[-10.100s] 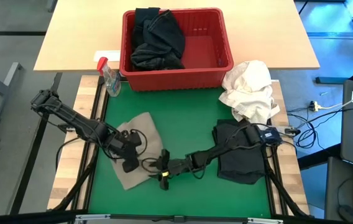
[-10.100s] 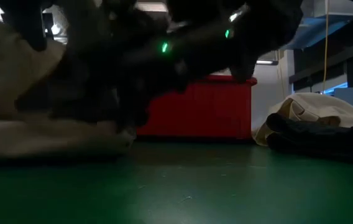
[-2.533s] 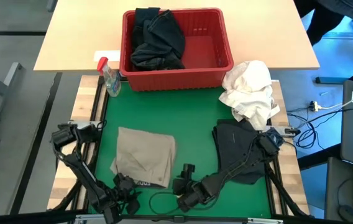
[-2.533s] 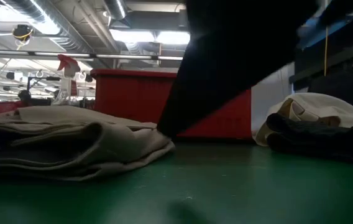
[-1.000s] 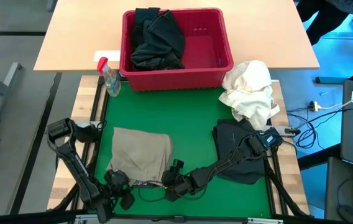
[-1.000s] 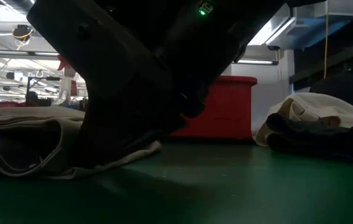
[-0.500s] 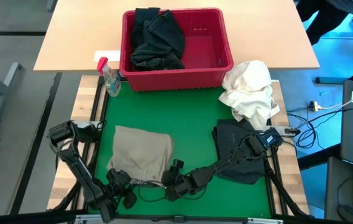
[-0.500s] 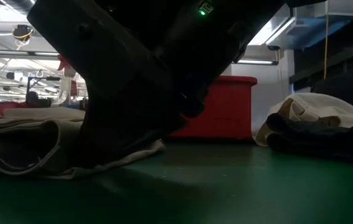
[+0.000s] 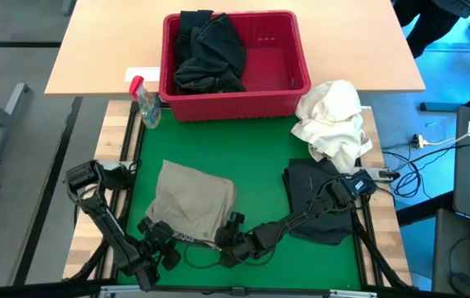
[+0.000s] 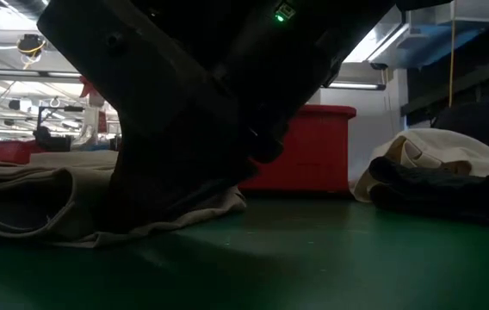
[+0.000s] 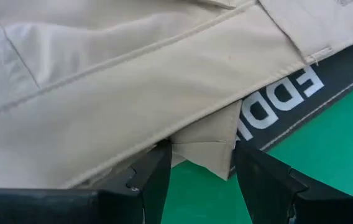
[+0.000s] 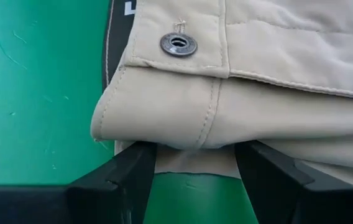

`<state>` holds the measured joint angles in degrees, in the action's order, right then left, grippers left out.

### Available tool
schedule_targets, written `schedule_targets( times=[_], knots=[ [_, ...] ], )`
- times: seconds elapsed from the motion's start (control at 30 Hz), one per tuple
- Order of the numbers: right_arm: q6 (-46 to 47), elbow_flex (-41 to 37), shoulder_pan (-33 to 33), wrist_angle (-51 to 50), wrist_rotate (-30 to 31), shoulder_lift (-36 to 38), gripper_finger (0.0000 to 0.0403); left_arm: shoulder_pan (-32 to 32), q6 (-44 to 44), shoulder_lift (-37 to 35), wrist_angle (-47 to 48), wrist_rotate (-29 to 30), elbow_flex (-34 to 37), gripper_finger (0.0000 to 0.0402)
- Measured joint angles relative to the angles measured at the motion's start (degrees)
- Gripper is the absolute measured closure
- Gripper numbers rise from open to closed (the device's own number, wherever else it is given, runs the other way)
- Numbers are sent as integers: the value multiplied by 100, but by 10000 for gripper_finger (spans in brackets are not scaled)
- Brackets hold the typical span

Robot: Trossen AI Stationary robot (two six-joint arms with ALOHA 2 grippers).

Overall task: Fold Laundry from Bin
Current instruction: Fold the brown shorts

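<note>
Left gripper: low at the near edge of the green table mat, at the near-left corner of the folded khaki-beige cotton garment. In its wrist view the fingers stand moderately apart with the fabric's folded corner lying in the gap above them; whether they pinch it I cannot tell.
Right gripper: low at the garment's near-right corner, arm reaching in across the mat from the right. In its wrist view the fingers are spread wide under the folded waistband edge with its metal snap button; cloth rests between them, a grip not confirmed.
Khaki garment: lies flat on the mat's near-left part, folded to a rough rectangle; long axis runs left-to-right, slightly tilted, near edge at both grippers.
Folded dark charcoal garment: on the mat's near-right part, partly under the right arm.
Crumpled white cloth bundle: farther right, at the mat's edge.
Red ribbed plastic basket: far side, on the light wooden table, long axis left-right; black garments piled in its left half.
Small clear spray bottle with red top: just left of the basket.
</note>
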<state>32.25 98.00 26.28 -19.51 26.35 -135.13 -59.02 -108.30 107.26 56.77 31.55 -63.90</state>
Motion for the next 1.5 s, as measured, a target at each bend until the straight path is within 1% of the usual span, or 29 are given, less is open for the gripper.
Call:
schedule_targets(
  times=[0.23,0.33,0.47,0.57,0.67,0.87,0.9,1.23,1.37,1.5],
  knots=[
    [-80,-2,0,3,-37,-2,181,52,375,29,-56,329,2,230],
    [-81,-2,0,4,-37,-2,181,57,672,74,-236,339,9,230],
    [-83,-4,0,13,-35,-2,181,65,516,101,-26,370,9,230],
    [-83,-7,0,15,-34,-2,181,118,544,150,-7,447,9,240],
    [-83,-7,0,15,-32,-2,181,170,751,244,-48,290,9,270],
    [-85,-7,0,13,-37,-2,181,170,820,371,110,236,2,379],
    [-86,-7,5,15,-37,-2,181,170,780,355,172,234,2,388],
    [-76,-4,123,15,-147,-2,181,35,259,-21,1313,42,4,397],
    [-79,-2,171,10,-234,-2,181,-15,228,-31,1550,-194,7,396],
    [-79,-2,193,7,-259,-2,181,-39,201,-31,1537,-197,9,396]
  ],
)
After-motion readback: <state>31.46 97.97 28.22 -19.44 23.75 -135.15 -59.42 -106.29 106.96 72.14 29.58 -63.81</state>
